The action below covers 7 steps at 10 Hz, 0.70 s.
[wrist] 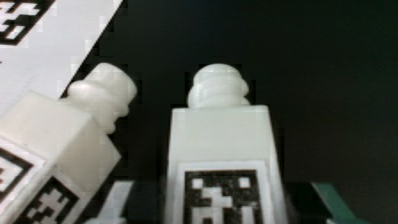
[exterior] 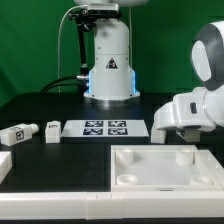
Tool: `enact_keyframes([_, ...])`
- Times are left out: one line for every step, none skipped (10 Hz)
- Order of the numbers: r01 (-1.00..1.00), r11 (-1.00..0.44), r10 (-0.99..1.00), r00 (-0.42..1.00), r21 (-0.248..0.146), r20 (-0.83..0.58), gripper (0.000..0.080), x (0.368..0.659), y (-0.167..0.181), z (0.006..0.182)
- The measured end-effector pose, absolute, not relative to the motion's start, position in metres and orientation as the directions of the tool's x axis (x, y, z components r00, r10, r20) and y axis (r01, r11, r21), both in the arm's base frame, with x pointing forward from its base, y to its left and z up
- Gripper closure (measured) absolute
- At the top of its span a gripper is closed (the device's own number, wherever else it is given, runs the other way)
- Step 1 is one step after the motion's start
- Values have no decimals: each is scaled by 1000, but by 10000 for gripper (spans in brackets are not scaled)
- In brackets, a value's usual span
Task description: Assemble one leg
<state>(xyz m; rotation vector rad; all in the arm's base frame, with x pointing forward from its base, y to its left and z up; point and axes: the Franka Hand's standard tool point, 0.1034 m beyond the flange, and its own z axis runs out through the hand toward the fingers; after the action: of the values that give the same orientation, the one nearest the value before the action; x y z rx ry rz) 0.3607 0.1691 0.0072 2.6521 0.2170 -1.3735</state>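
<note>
Spare leg [exterior: 18, 133] lying and second spare leg [exterior: 52, 129] standing toward the desk's [exterior: 70, 155] edge at the exterior view's left. Marker board [exterior: 105, 127] lying mid-desk. Tray-like piece [exterior: 165, 165] sitting at the near edge. Tool [wrist: 228, 205] closed on the leg [wrist: 222, 150], with a neighbouring leg [wrist: 63, 140] crowding just beside it.

Arm [exterior: 197, 95] bent low at exterior view's right — tool [wrist: 222, 205] jaws closed on a leg.

The marker board [exterior: 106, 127] lies near the white recessed tray [exterior: 150, 150].
</note>
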Motion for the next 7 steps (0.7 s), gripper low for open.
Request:
enact_keyframes([196, -979, 61, 571, 64, -819, 514, 361, 169, 7])
enact_keyframes([196, -978, 61, 571, 64, -819, 514, 361, 169, 8])
enact_keyframes([197, -978, 61, 572, 64, -818, 514, 361, 169, 8])
enact_keyframes([199, -978, 63, 572, 64, -818, 514, 362, 169, 11])
enact_keyframes([199, -978, 62, 566, 64, -822, 512, 363, 167, 17])
enact_keyframes([197, -978, 58, 565, 66, -823, 512, 365, 164, 25])
enact_keyframes([197, -978, 58, 559, 65, -827, 512, 367, 162, 32])
